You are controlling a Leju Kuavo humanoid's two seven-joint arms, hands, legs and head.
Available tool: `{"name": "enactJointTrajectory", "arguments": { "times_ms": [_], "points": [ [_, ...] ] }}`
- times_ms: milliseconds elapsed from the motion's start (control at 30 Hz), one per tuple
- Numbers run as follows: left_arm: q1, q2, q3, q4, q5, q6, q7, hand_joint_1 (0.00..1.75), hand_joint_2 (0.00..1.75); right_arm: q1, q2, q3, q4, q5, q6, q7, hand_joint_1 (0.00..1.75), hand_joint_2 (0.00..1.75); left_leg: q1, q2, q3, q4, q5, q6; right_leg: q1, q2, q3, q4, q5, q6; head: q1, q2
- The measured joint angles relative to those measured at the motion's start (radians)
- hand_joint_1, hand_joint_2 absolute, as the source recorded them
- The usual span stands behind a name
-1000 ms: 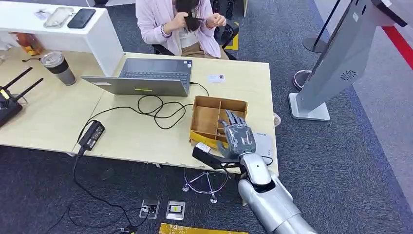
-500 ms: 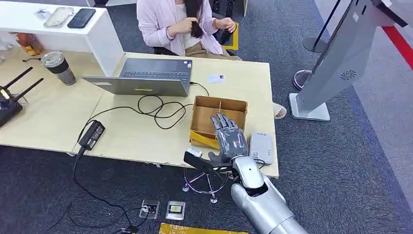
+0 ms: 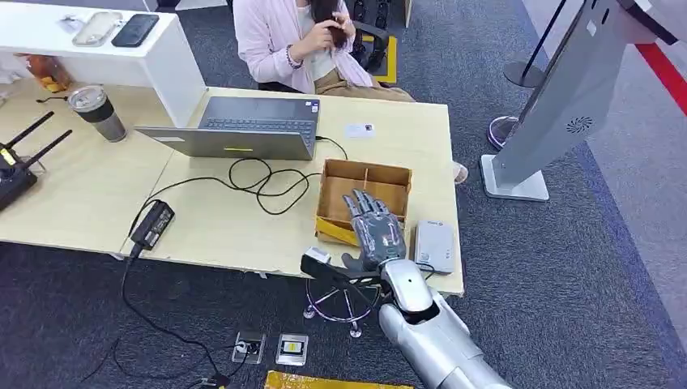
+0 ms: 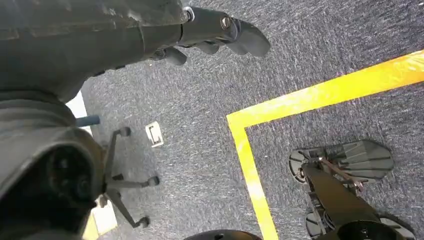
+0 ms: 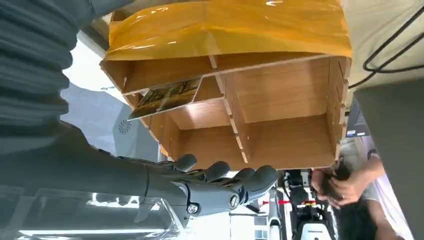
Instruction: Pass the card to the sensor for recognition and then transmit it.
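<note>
A wooden divided box [image 3: 360, 180] stands near the table's front right corner. In the right wrist view a printed card [image 5: 167, 96] leans inside one compartment of the box [image 5: 285, 95]. My right hand [image 3: 374, 229] hovers over the box's near edge, fingers stretched out and apart, holding nothing; those fingers [image 5: 220, 175] reach over the compartments. Right of the box lies a flat grey sensor [image 3: 434, 245]. A small white card [image 3: 359, 130] lies on the table beyond the box. My left hand [image 4: 215, 30] hangs over the carpet, holding nothing.
A laptop [image 3: 243, 128], its cable and a power brick [image 3: 152, 224] lie left of the box. A person sits behind the table [image 3: 219, 219]. A tall grey kiosk [image 3: 567, 97] stands at the right. A chair base [image 3: 344, 300] is under the table's front edge.
My right hand has drawn left and back toward the table's near edge, uncovering the grey sensor. The seated person has shifted to the right.
</note>
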Motion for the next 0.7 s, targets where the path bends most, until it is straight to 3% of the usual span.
{"name": "enactJointTrajectory", "arguments": {
  "times_ms": [33,100,133,167,200,233,267,467,700],
  "points": [
    [0.0,0.0,0.0,0.0,0.0,0.0,0.0,0.0,0.0,-0.002,0.003,0.0,0.011,0.003,-0.005,-0.004,1.71,1.75,0.0,0.0,0.0,0.0,0.0,0.0,0.0,0.0,0.0,0.0,0.0,0.0,0.0,0.0],
    [0.0,0.0,0.0,0.0,0.0,0.0,0.0,0.0,0.0,-0.01,0.01,0.001,0.041,0.003,-0.01,-0.005,1.68,1.75,0.0,0.0,0.0,0.0,0.0,0.0,0.0,0.0,0.0,0.0,0.0,0.0,0.0,0.0],
    [0.0,0.0,0.0,0.0,0.0,0.001,0.0,0.0,0.0,-0.012,0.012,0.001,0.053,0.003,-0.014,-0.006,1.29,1.75,0.0,0.0,0.0,0.0,0.0,0.0,0.0,0.0,0.0,0.0,0.0,0.0,0.0,0.0],
    [0.0,0.0,0.0,0.0,0.0,0.0,0.0,0.0,0.0,-0.013,0.013,0.001,0.062,0.002,-0.021,-0.01,0.73,1.75,0.0,0.0,0.0,0.0,0.0,0.0,0.0,0.0,0.0,0.0,0.0,0.0,0.0,0.0],
    [0.0,0.0,0.0,0.0,0.0,0.0,0.0,0.0,0.0,-0.014,0.013,0.001,0.069,0.0,-0.027,-0.013,0.68,1.75,0.0,0.0,0.0,0.0,0.0,0.0,0.0,0.0,0.0,0.0,0.0,0.0,0.0,0.0],
    [-0.001,0.0,0.0,0.0,0.0,0.0,0.0,0.0,0.0,-0.016,0.013,0.001,0.077,-0.002,-0.034,-0.013,0.3,1.75,0.0,0.0,0.0,0.0,0.0,0.0,0.0,0.0,0.0,0.0,0.0,0.0,0.0,0.0],
    [-0.001,0.0,0.0,0.0,0.0,0.0,0.0,0.0,0.0,-0.02,0.013,0.001,0.088,-0.003,-0.041,-0.014,0.16,1.75,0.0,0.0,0.0,0.0,0.0,0.0,0.0,0.0,0.0,0.0,0.0,0.0,0.0,0.0],
    [-0.006,0.0,-0.001,0.0,-0.003,-0.003,0.001,0.0,0.0,-0.05,0.007,0.0,0.136,0.003,-0.066,-0.014,0.0,1.75,0.0,0.0,0.0,0.0,0.0,0.0,0.0,0.0,0.0,0.0,0.0,0.0,0.0,0.0],
    [-0.007,0.002,-0.004,0.0,-0.001,-0.004,0.003,0.0,0.0,-0.106,-0.018,-0.006,0.16,0.033,-0.066,-0.002,0.0,1.75,0.0,0.0,0.0,0.0,0.0,0.0,0.0,0.0,0.0,0.0,0.0,0.0,0.0,0.0]
  ]
}}
